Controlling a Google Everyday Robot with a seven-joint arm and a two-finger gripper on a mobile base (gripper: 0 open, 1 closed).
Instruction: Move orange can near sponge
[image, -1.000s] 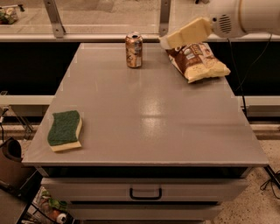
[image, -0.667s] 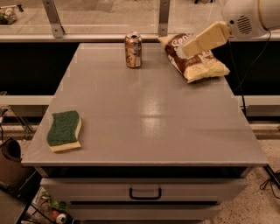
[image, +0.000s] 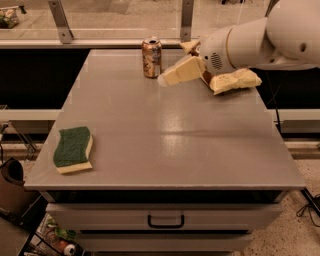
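At table (image: 165, 135) back edge, orange can (image: 151, 57), hand (image: 167, 77) just beside, grip unclear, sponge (image: 74, 149) front-L

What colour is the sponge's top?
The sponge is dark green on top, pale yellow below; camera view. The gripper hovers beside the orange can.

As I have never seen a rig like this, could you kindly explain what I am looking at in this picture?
This is one camera view, looking down on a grey table from its drawer side. The large white shape at upper right is the robot's single arm. Its pale tool hangs over the table's far side, just right of the orange can and pointing at it; nothing is seen in it. The can stands upright near the far edge. A chip bag lies beneath the arm, partly hidden. A green-topped sponge lies flat near the front left corner, far from the can.
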